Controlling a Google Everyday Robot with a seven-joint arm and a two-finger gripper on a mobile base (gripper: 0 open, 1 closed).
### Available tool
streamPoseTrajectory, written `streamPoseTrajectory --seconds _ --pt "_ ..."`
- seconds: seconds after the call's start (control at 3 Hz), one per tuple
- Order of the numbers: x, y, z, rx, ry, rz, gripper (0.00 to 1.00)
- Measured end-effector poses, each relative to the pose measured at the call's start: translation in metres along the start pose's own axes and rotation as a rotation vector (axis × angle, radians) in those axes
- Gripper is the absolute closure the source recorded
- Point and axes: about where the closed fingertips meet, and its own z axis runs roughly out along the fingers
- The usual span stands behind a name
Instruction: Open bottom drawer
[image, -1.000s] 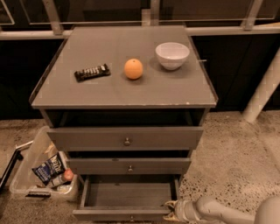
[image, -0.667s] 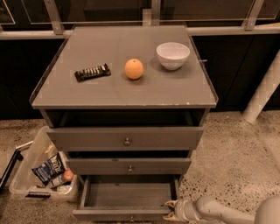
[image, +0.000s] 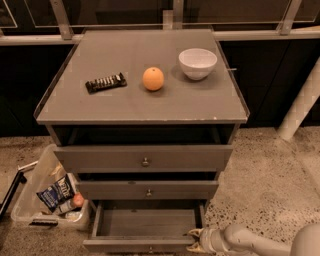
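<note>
The grey cabinet (image: 140, 107) has three drawers. The bottom drawer (image: 145, 225) is pulled far out, its bare inside showing, with its narrow front panel and tiny knob (image: 150, 248) at the lower edge of the view. The middle drawer (image: 148, 190) and the top drawer (image: 144, 159) stand slightly out. My gripper (image: 196, 240) comes in from the lower right on a pale arm (image: 250, 242) and sits at the right front corner of the bottom drawer.
On the cabinet top lie a dark snack bar (image: 105, 82), an orange (image: 153, 78) and a white bowl (image: 198, 63). A clear plastic bin (image: 47, 197) with packets stands on the floor at the left. A white post (image: 300, 107) stands at the right.
</note>
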Motion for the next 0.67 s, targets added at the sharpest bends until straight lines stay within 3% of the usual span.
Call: streamPoseTrajectory --seconds 0.33,0.67 --pt "0.0055 0.0123 0.0004 -0.033 -0.026 0.007 0.38" --pt "0.0048 0.0122 -0.0001 -0.033 -0.026 0.007 0.62"
